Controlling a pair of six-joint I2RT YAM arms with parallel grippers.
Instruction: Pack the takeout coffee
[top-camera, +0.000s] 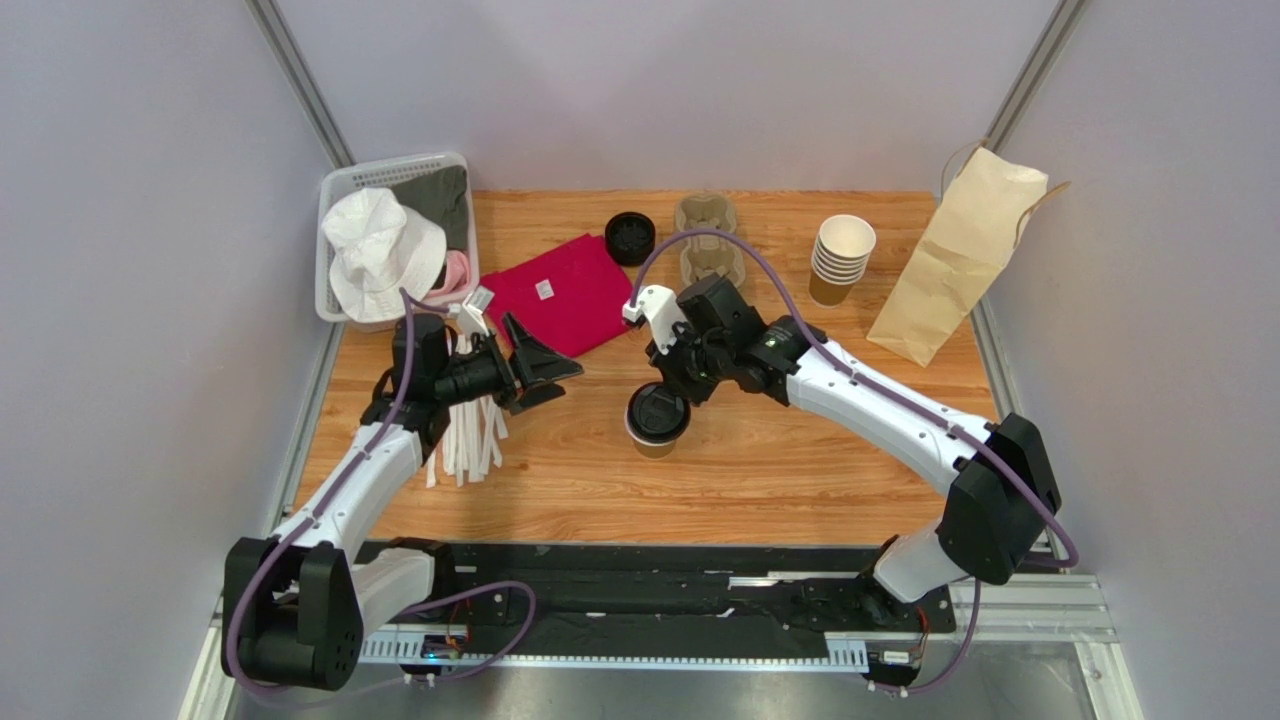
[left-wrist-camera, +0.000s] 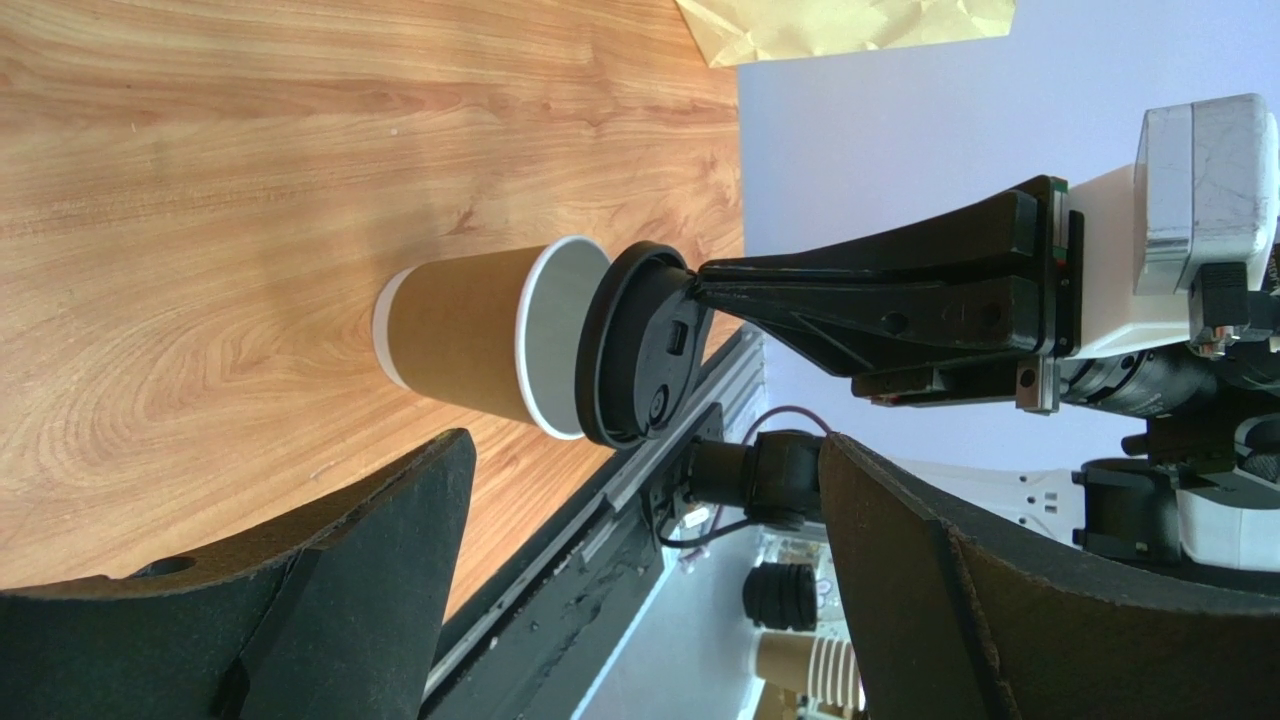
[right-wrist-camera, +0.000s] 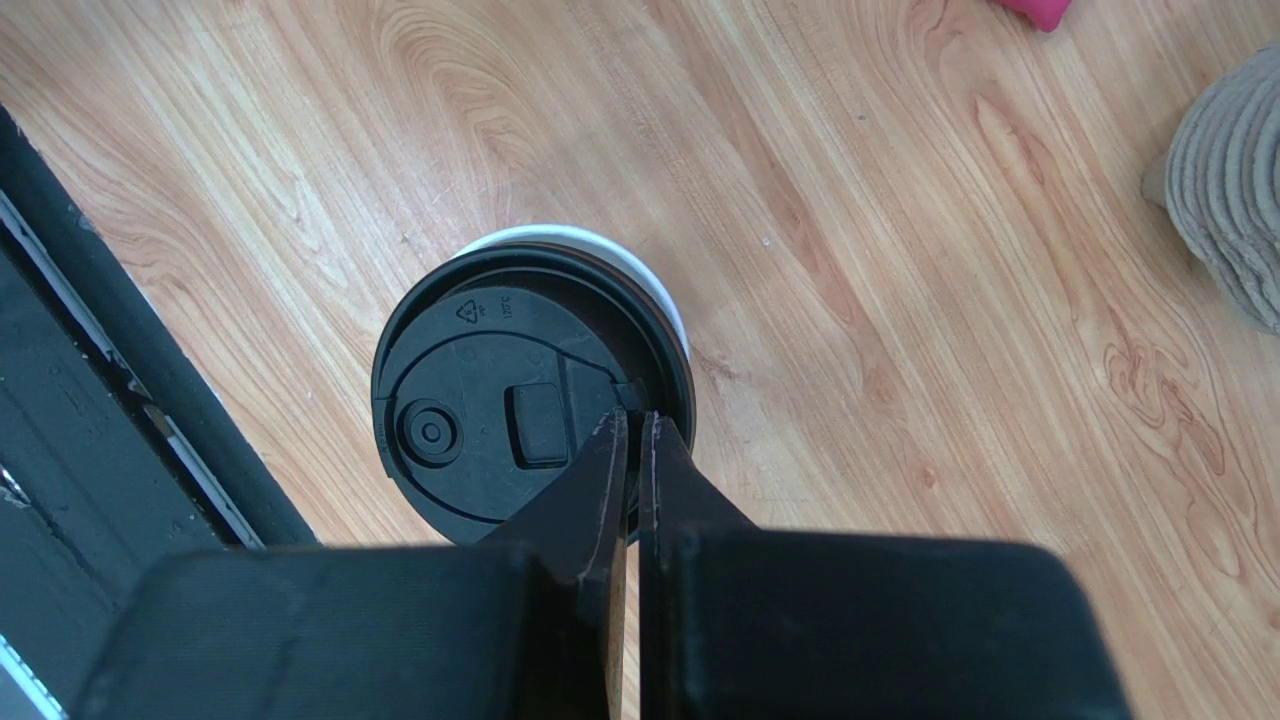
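My right claw (right-wrist-camera: 631, 438) was clenched, its 2 fingers pressed together with only a sliver of light between them; the tips pinched the raised edge of the black lid (right-wrist-camera: 489, 428), just beside the sip tab. The lid was held just above the takeout coffee (top-camera: 657, 419), a brown kraft cup standing upright on the wooden table (top-camera: 781, 465), near the middle; from my left wrist camera the lid looked slightly askew, with the cup's white rim showing beside it.

My left claw (top-camera: 550, 372) was released, jaws spread wide and holding nothing; it hung to the left of the cup, apart from it, fingers pointed toward it from the side. Under my left wrist lay a bundle of white strips (top-camera: 466, 438); a red cloth (top-camera: 559, 294) lay just behind that claw.

Along the far edge were 1 loose black lid (top-camera: 630, 237), some pulp cup carriers (top-camera: 703, 212), a stack of lidless paper cups (top-camera: 842, 258) and, at the far right, a kraft paper bag (top-camera: 957, 255); a white basket (top-camera: 391, 165) in the far left corner held a white bucket hat (top-camera: 383, 248).
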